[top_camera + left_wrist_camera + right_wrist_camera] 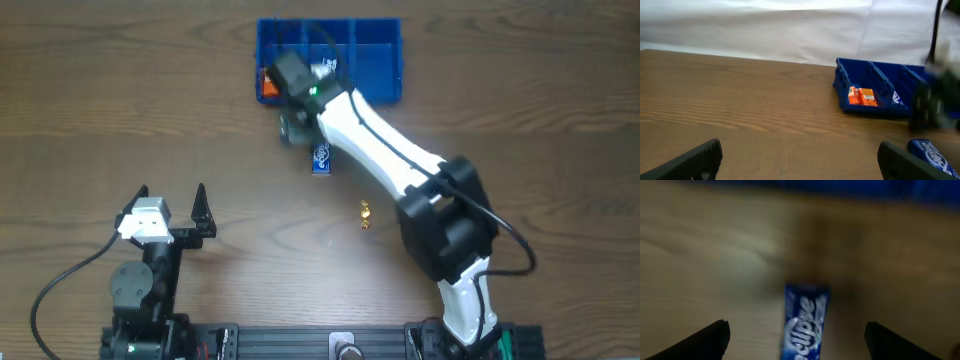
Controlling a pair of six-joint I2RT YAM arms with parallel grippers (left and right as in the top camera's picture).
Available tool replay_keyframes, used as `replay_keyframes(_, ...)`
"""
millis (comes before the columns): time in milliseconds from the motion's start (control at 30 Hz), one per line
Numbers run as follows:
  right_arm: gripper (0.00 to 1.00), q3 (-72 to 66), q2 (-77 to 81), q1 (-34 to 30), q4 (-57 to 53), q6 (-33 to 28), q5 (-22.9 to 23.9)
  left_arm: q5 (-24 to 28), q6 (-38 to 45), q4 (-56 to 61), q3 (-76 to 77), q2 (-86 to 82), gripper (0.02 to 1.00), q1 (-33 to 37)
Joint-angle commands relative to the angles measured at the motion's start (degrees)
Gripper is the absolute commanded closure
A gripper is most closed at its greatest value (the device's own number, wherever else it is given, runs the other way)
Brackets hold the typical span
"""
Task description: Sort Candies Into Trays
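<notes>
A blue tray (392, 60) with several long compartments stands on the wooden counter (120, 110) near its far edge, about midway along it. Two orange candies lie in the tray's leftmost compartment, at the end nearest the arms; the left wrist view shows them against the tray's front wall (863, 96).

The right arm (380, 150) stretches from its base at the near edge diagonally across to the front of the tray. Its right hand (297, 128) hangs above the counter just in front of the tray's near wall. In its own wrist view the right hand (796, 330) is spread wide, one finger on either side of a blue candy bar (805, 327) that lies flat on the wood beneath it. The fingers are well clear of the bar and hold nothing. From above, the blue candy bar (321, 158) lies just short of the tray, toward the near edge, apart from it and partly under the arm.

A small gold candy (366, 215) lies loose on the counter closer to the near edge, beside the right arm's elbow and well apart from the bar.

The left hand (172, 205) is raised near the near left corner, its fingers wide apart and empty. Its wrist view (800, 157) looks across bare wood toward the tray (842, 92) and the bar (930, 152)
</notes>
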Motion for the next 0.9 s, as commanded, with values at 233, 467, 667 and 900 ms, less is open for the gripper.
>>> replay_keyframes(233,0.187,-8.1,3.2,1.3,4.7,5.0,-2.1,-0.5,0.6,-2.1,-1.2,-0.3,0.020,0.2)
replay_keyframes(467,0.673,-8.1,3.5,1.3,5.1,6.0,-2.2,-0.5,0.6,-2.1,-1.2,-0.3,0.020,0.2)
replay_keyframes(667,0.735,-8.0,-10.3,1.3,2.5,5.9,3.4,-0.5,0.6,-2.1,-1.2,-0.3,0.020,0.2)
replay_keyframes(900,0.803,19.8,-10.0,-5.0,-9.2,-5.1,10.4,-0.5,0.6,-2.1,-1.2,-0.3,0.020,0.2)
